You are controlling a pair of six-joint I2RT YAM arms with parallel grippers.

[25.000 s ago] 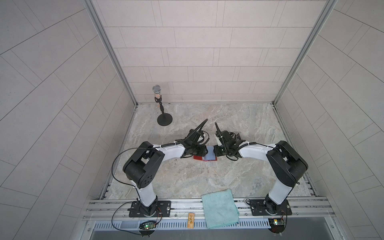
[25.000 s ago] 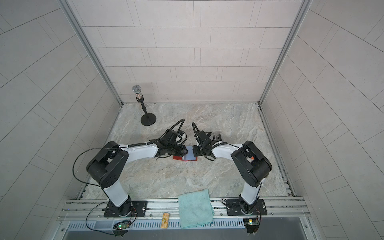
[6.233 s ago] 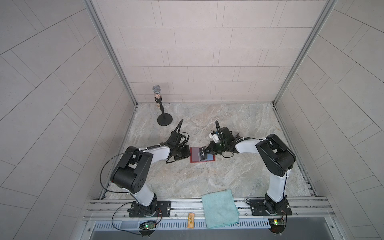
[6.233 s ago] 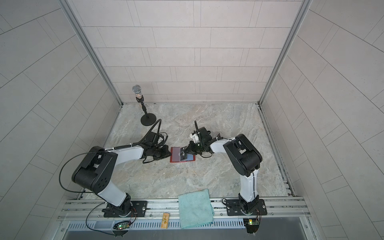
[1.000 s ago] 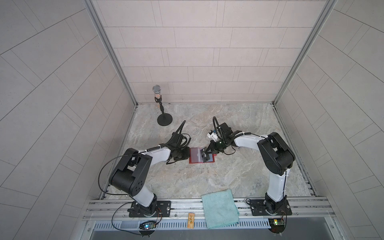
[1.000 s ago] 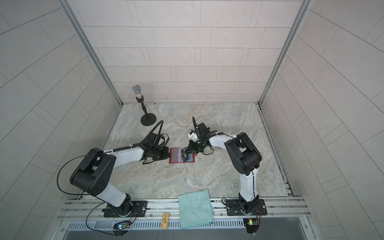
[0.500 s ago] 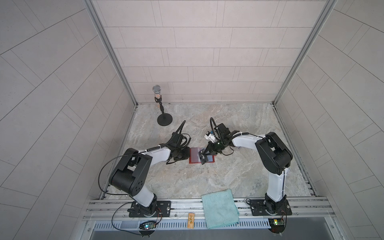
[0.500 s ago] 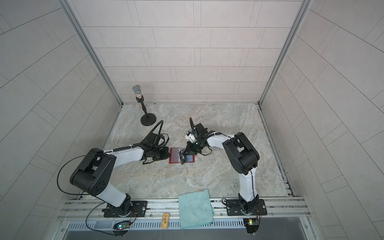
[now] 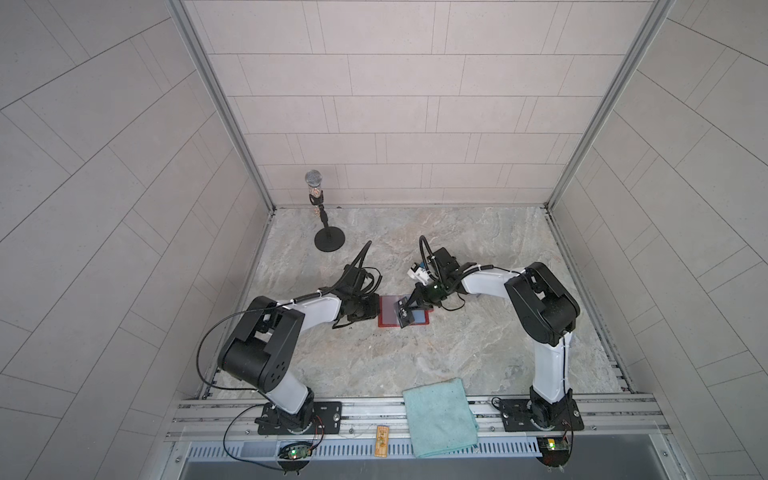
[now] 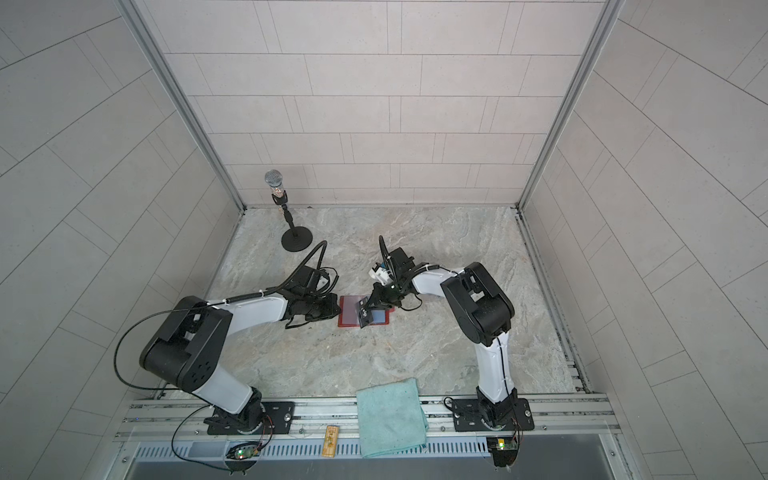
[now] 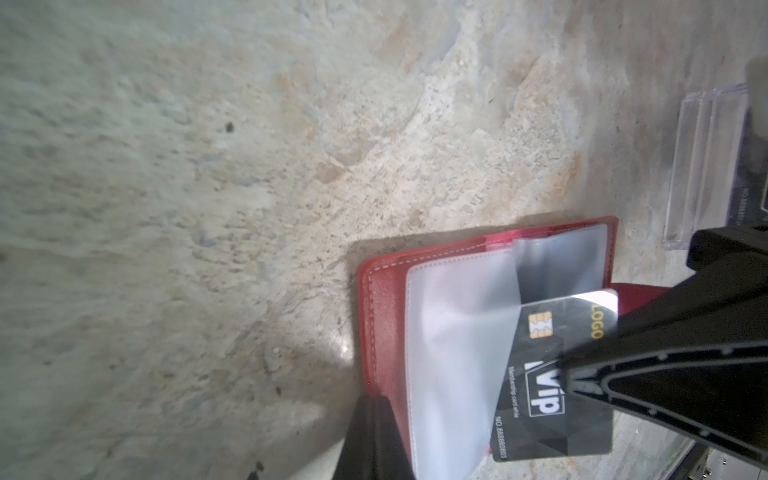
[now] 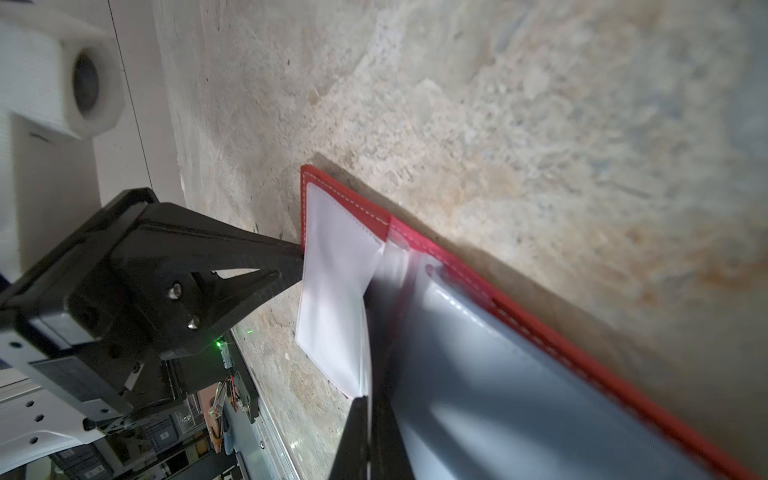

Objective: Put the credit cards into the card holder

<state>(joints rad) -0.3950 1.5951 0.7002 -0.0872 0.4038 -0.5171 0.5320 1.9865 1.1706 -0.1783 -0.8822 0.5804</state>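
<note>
The red card holder point(image 9: 383, 323) point(image 10: 343, 322) lies open on the stone floor between both arms, its clear sleeves fanned up point(image 11: 453, 332). My right gripper point(image 9: 409, 308) point(image 12: 369, 436) is shut on a black credit card point(image 9: 402, 314) point(image 11: 548, 386) with white VIP lettering. The card tilts over the holder's middle with one edge behind a raised sleeve. A pale blue sleeve point(image 9: 419, 318) shows in the holder's right half. My left gripper point(image 9: 376, 311) point(image 11: 370, 432) is shut, its tip point(image 12: 291, 253) pressed on the outer edge of the left cover.
A small clear plastic box point(image 11: 702, 166) sits on the floor just beyond the holder. A microphone on a round stand point(image 9: 329, 240) is at the back left. A teal cloth point(image 9: 440, 411) hangs over the front rail. Tiled walls close in three sides.
My right gripper has carried the black card a little left and nearer, from the holder's right half to over its middle. The left gripper and holder stay put.
</note>
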